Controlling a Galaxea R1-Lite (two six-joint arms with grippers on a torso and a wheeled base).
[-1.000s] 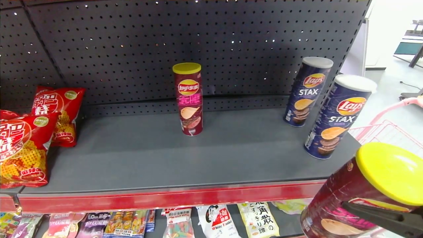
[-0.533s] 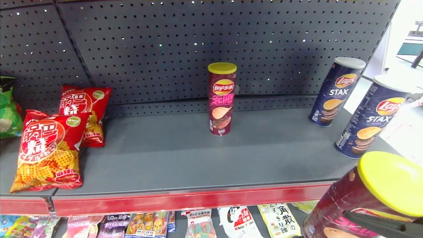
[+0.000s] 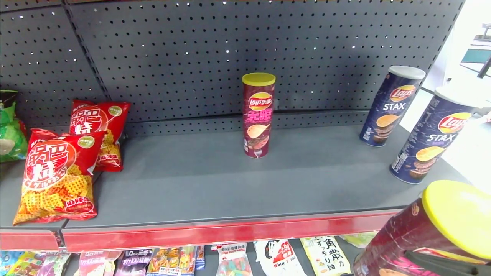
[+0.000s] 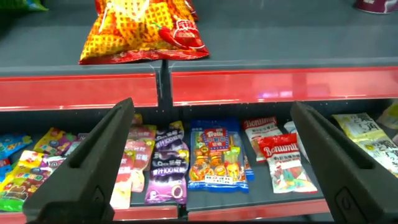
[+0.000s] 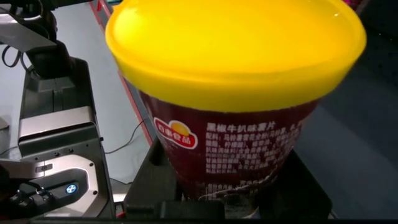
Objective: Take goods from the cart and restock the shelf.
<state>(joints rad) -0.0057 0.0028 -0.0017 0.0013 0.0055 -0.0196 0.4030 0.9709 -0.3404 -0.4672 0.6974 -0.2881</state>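
A maroon chip can with a yellow lid (image 3: 418,237) leans at the lower right of the head view, in front of and below the shelf's red front edge (image 3: 230,232). My right gripper (image 3: 441,262) is shut on it, one black finger crossing its side. The right wrist view looks up along the same can (image 5: 242,149) to its lid. A matching maroon can (image 3: 259,115) stands upright mid-shelf near the back. My left gripper (image 4: 211,168) is open with nothing in it, facing the lower shelf of candy bags (image 4: 214,155).
Two tall blue chip cans (image 3: 391,105) (image 3: 435,134) stand at the right end of the grey shelf (image 3: 191,184). Red snack bags (image 3: 57,172) (image 3: 99,130) lie at the left end. A perforated back panel (image 3: 230,50) closes the rear. Bare shelf floor surrounds the maroon can.
The head camera swung, shifting the whole shelf picture to the right. The held can has sunk slightly toward the lower right of the view, still in my right gripper.
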